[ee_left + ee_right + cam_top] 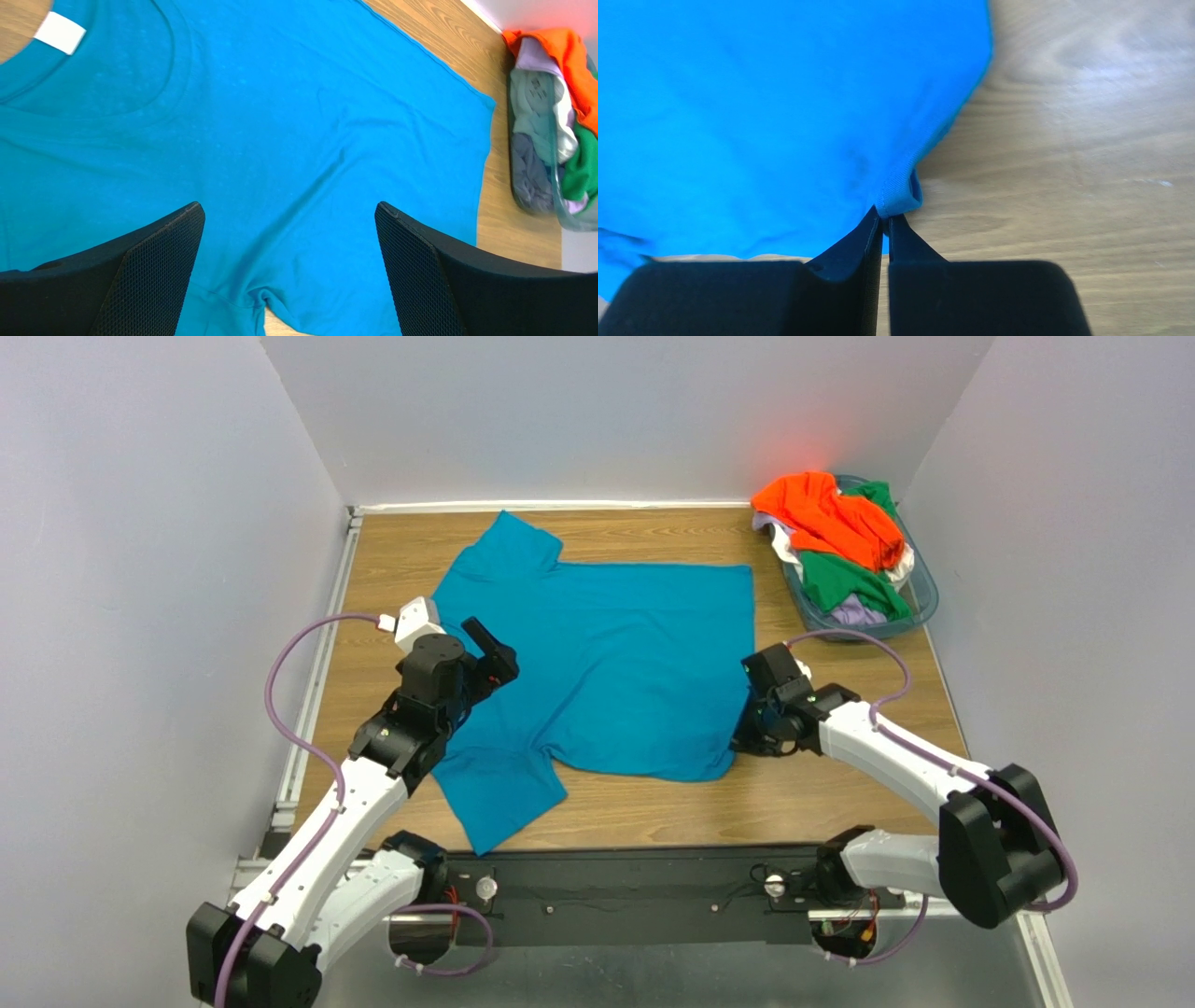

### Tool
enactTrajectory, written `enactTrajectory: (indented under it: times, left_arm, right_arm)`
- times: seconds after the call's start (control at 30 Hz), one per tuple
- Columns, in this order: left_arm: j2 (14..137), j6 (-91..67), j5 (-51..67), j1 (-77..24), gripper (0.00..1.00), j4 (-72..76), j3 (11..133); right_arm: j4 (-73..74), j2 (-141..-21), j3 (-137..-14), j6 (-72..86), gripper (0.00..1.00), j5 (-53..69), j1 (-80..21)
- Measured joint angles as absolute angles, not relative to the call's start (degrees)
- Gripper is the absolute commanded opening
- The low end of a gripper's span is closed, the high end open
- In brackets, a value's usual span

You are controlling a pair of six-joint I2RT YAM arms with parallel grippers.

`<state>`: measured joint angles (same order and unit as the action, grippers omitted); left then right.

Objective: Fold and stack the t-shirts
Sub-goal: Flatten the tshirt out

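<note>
Top view looks down over the whole teal t-shirt (617, 665); left wrist view faces across it; right wrist view sits close at its hem.

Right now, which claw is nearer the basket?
Right. The right claw pinches the shirt at its hem, on the side facing the basket; the left claw hangs open over the collar end, farther off.

Bright, even light, soft shadows, a red bloom over the orange t-shirt (828, 515).

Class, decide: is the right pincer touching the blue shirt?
Touching. The right wrist view shows the right pincer closed on the blue shirt at its hem edge.
</note>
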<state>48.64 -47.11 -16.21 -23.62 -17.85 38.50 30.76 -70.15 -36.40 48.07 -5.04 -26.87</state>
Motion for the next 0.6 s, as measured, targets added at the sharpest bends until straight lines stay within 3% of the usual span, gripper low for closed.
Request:
enactTrajectory:
  times: [0.2, 0.37, 0.47, 0.6]
  left_arm:
    - [47.9, -48.1, -18.57, -23.33, 0.98, -19.46, 38.48]
    - [47.9, -48.25, -18.9, -23.2, 0.98, -19.51, 38.48]
    - [48.01, -48.23, -18.9, -23.07, 0.98, -19.53, 38.48]
    - [48.75, -48.21, -18.9, -22.83, 0.98, -19.53, 38.44]
  right_arm:
    - [30.3, -77.6, -43.51, 46.68, 0.17, -3.46, -27.05]
    - [29.71, -88.07, -52.01, 45.89, 0.38, -3.53, -28.84]
    - [29.54, -93.03, -56.45, 44.88, 0.44, -3.57, -30.37]
    - [29.21, -95.44, -60.29, 43.31, 0.67, -3.55, -31.35]
